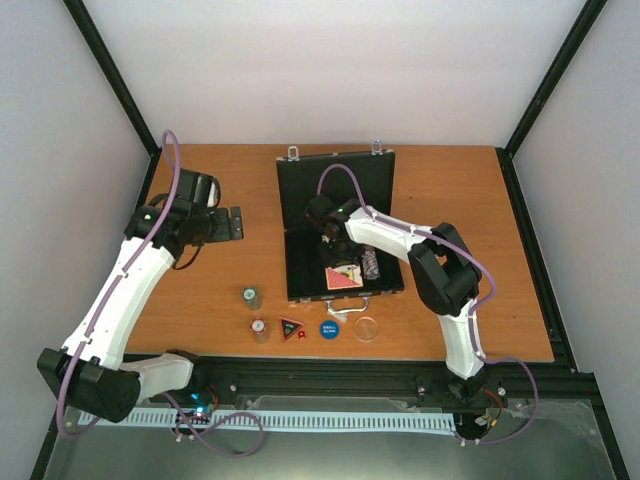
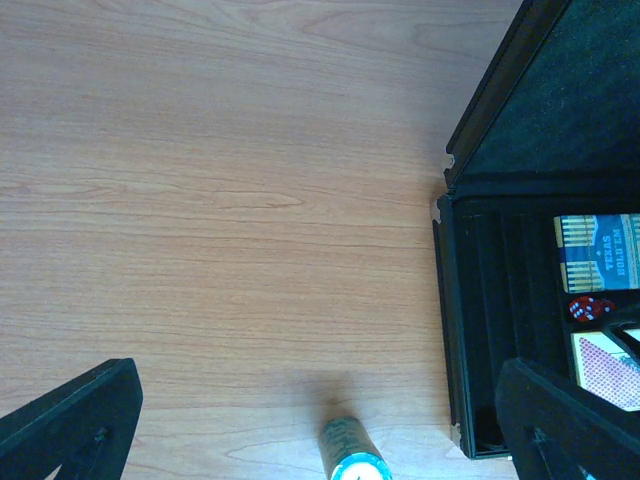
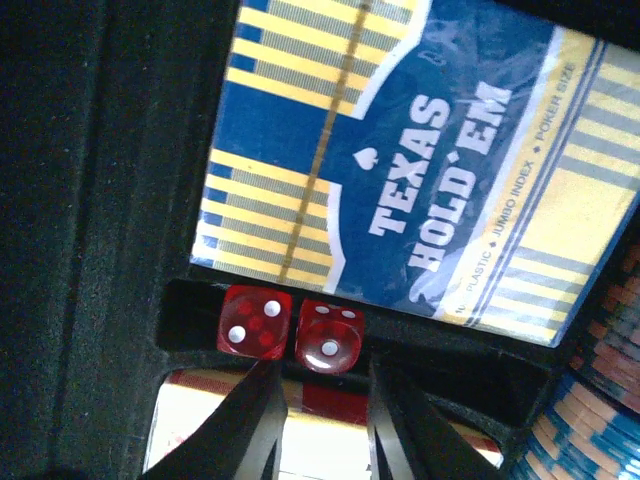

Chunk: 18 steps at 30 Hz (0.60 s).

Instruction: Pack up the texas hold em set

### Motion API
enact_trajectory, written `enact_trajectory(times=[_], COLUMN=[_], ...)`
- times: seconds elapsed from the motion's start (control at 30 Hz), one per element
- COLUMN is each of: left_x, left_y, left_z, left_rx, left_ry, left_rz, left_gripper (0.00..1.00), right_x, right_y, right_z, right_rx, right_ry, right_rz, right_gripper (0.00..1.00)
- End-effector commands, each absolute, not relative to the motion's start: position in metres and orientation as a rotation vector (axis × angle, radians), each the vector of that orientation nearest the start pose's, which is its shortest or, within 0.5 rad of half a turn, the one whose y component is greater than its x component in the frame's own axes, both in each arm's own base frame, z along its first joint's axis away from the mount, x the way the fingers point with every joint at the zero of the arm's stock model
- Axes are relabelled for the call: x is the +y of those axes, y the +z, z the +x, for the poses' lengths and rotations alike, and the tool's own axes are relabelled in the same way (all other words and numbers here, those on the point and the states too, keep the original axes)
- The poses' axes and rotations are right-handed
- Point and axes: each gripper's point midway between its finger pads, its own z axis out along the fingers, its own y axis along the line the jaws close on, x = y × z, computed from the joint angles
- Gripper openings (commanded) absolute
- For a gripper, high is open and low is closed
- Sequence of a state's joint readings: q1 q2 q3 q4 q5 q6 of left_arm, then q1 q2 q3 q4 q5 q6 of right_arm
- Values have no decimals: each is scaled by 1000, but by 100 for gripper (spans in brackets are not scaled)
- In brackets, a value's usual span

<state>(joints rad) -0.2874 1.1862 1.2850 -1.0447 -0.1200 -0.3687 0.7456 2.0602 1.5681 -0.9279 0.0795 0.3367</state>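
Two released claws: right claw point(image 3: 322, 372) down over red dice point(image 3: 290, 325) in briefcase point(image 1: 335, 185), left claw point(image 1: 228, 224) above table point(image 2: 200, 200)

Black briefcase point(image 1: 335, 190) open; blue deck point(image 3: 400, 170), red dice point(image 3: 258, 322) inside

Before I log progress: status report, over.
Left gripper open over table. Right gripper open, tips at red dice in open case. Chip stack, blue button outside. Nothing blocking.
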Motion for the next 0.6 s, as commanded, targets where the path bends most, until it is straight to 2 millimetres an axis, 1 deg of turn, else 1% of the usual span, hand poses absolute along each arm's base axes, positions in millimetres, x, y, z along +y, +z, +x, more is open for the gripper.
enact_trajectory(times=[0.0, 0.07, 0.3, 0.33, 0.37, 0.4, 0.43, 0.47, 0.57], left_x=[-68, -68, -69, -70, -70, -70, -71, -71, -71], left_y=[250, 251, 252, 252, 253, 254, 254, 254, 252], left_z=[302, 302, 304, 304, 304, 304, 304, 304, 303], left_rx=[2482, 2480, 2478, 2478, 2478, 2475, 2476, 2476, 2479], left_ry=[-123, -124, -135, -138, -141, -145, -146, -147, -149], left_rz=[-134, -133, -139, -139, -140, -140, -140, -142, -147], left_gripper=[100, 100, 100, 100, 100, 100, 100, 100, 100], right_x=[275, 274, 274, 275, 275, 277, 278, 279, 290], right_y=[50, 62, 99, 103, 107, 112, 115, 117, 116], right_z=[326, 327, 320, 318, 315, 312, 308, 303, 280], right_rx=[2896, 2872, 2827, 2826, 2822, 2813, 2801, 2793, 2794], right_ry=[11, 22, 105, 122, 139, 154, 154, 153, 152], right_rz=[-579, -564, -531, -529, -538, -546, -561, -582, -678], right_gripper=[29, 32, 33, 36, 44, 48, 56, 62, 75])
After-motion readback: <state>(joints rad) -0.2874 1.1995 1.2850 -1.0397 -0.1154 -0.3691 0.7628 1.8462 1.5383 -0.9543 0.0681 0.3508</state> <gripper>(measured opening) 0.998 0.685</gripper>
